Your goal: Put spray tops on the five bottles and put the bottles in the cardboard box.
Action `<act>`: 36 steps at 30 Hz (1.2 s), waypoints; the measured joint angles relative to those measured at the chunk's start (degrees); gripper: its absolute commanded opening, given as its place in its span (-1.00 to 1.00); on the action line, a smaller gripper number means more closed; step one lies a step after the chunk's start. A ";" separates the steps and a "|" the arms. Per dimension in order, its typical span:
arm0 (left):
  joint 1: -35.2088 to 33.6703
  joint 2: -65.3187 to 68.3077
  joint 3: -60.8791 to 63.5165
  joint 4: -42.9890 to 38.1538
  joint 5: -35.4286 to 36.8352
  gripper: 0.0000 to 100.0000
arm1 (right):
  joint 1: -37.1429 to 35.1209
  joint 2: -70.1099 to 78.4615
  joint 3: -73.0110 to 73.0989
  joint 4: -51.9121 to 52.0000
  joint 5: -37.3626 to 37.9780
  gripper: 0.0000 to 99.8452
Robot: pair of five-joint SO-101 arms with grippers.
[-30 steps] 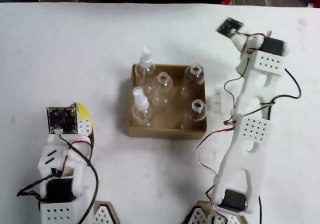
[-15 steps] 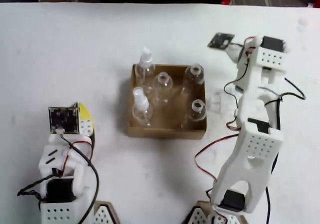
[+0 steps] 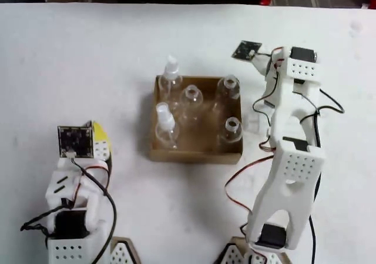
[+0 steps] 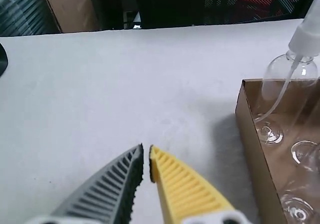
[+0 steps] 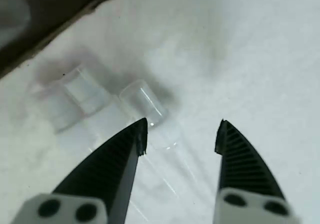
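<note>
The cardboard box (image 3: 195, 154) stands mid-table and holds several clear bottles. Two of them carry white spray tops (image 3: 171, 68) (image 3: 163, 114); three have bare necks (image 3: 192, 92) (image 3: 228, 83) (image 3: 232, 124). Loose spray tops (image 3: 253, 120) lie on the table just right of the box, under my right arm (image 3: 291, 105). In the right wrist view my right gripper (image 5: 181, 133) is open just above these clear-capped tops (image 5: 144, 103) (image 5: 77, 95), one cap lying by the tip of its left finger. My left gripper (image 4: 146, 153) is shut and empty, low over the table left of the box (image 4: 252, 134).
The box's dark corner (image 5: 55, 12) lies close beside the loose tops. A sprayer bottle (image 4: 292, 64) stands in the box's far corner in the left wrist view. The left arm (image 3: 76, 187) rests at the front left. Bare white table surrounds the box.
The right arm has swung left toward the box and folded in over the loose spray tops. The left arm has not moved.
</note>
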 measured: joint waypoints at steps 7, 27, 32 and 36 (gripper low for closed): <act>0.00 0.00 0.00 0.00 0.00 -0.95 | 0.00 0.00 0.18 2.99 4.48 -0.60; 0.00 0.00 0.00 0.00 0.00 -0.95 | 0.00 6.42 0.53 -7.21 3.34 -0.98; 0.00 0.00 0.00 0.00 0.00 -0.95 | 0.00 6.42 0.53 -9.49 -2.37 -0.93; 0.00 0.00 0.00 0.00 0.00 -0.95 | 0.00 5.71 -1.05 -5.80 -3.16 -0.97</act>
